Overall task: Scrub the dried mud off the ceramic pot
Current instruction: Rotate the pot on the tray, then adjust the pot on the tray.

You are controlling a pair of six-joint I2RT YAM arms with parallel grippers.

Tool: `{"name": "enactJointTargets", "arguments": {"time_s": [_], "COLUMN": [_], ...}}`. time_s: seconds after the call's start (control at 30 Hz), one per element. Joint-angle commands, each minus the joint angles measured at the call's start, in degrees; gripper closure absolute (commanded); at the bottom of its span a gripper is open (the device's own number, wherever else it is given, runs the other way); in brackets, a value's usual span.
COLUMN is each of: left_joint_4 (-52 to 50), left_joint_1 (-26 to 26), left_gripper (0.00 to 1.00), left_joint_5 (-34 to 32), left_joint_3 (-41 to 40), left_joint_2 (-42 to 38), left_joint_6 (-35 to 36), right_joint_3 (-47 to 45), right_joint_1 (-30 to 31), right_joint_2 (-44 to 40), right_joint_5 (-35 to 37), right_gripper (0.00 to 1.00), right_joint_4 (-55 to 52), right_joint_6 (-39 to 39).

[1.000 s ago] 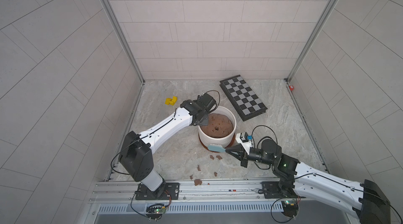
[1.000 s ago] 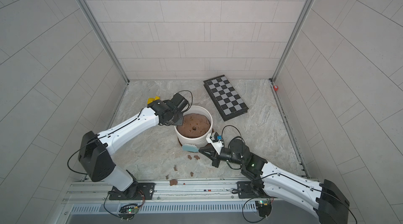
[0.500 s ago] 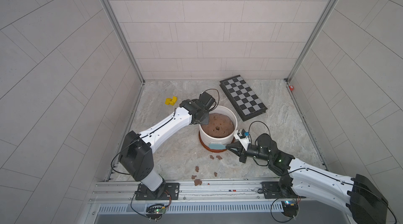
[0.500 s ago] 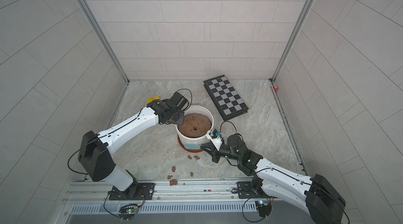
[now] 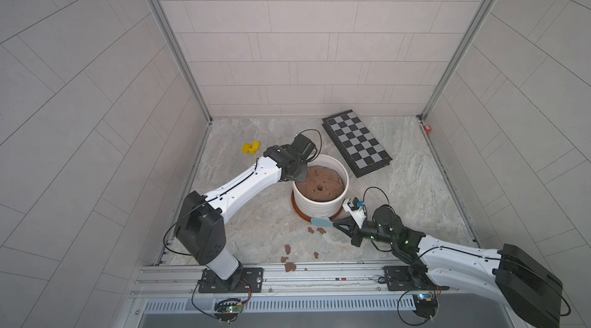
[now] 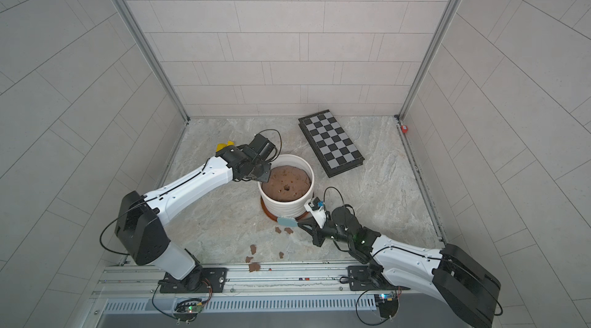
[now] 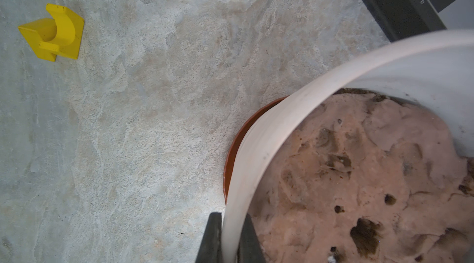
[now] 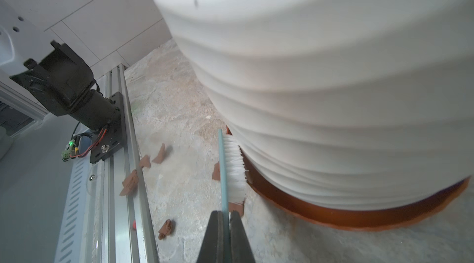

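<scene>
**Gripper state and position of the task items**

- The left gripper (image 7: 230, 236) is clamped on the rim of the ceramic pot (image 5: 319, 205). One finger sits outside the wall and the other inside, above the brown soil mass (image 5: 323, 182).
- The right gripper (image 8: 225, 225) is closed on the thin teal handle of a scrubbing brush (image 8: 232, 167). The white bristles face the pot and meet its lowest ribs, just above the orange-brown saucer (image 8: 333, 215).
- The pot stands upright on the saucer, near the middle of the stone-pattern floor. The left gripper is at its far-left rim and the right gripper is at its near side, towards the rail.
- The dried mud (image 5: 310, 230) lies as loose flakes on the floor between the pot and the rail, near the brush head. One flake rests on the rail edge.

**Hidden or unclear**

- In the left wrist view, both fingers are cut off by the frame edge.
- In the right wrist view, the pot wall is blurred. Two flakes are partly covered by the brush.
- The brush handle is partly hidden inside the jaws.
- In both top views, the left wrist covers part of the rim.

**Counts**

- Pot: one
- Saucer: one
- Brush: one
- Mud flakes: six in a top view
- Chessboard (image 5: 356, 142): one
- Yellow plastic piece (image 7: 53, 34): one
</scene>
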Motion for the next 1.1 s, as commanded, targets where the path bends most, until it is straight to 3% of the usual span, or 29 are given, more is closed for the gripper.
{"name": "enactJointTargets", "arguments": {"time_s": [0.0, 0.2, 0.43, 0.53, 0.9, 1.07], "left_joint_4": [-1.3, -0.7, -0.4, -0.7, -2.4, -3.6], "left_joint_1": [-1.3, -0.9, 0.7, 2.8, 7.9, 8.6], "left_gripper": [1.0, 1.0, 1.0, 1.0, 1.0, 0.94], "left_joint_5": [9.6, 9.9, 10.1, 14.3, 16.3, 16.9], "left_joint_3": [-0.5, 0.3, 1.7, 2.1, 6.5, 8.7], "left_joint_2": [2.0, 2.2, 3.0, 3.1, 6.0, 7.4], "left_joint_6": [4.8, 6.9, 14.8, 17.2, 25.1, 26.6], "right_joint_3": [-0.8, -1.1, 0.7, 1.8, 5.5, 6.7], "right_joint_1": [1.2, 2.9, 2.9, 2.8, 1.7, 0.7], "right_joint_2": [1.4, 2.1, 3.9, 2.1, -8.7, -9.4], "right_joint_5": [-0.3, -10.6, -18.8, -19.4, -18.2, -19.2], "right_gripper": [1.0, 1.0, 1.0, 1.0, 1.0, 1.0], "right_joint_4": [7.7, 15.5, 19.6, 16.1, 0.8, -0.6], "right_joint_6": [1.5, 2.6, 4.0, 3.1, -0.3, 0.2]}}
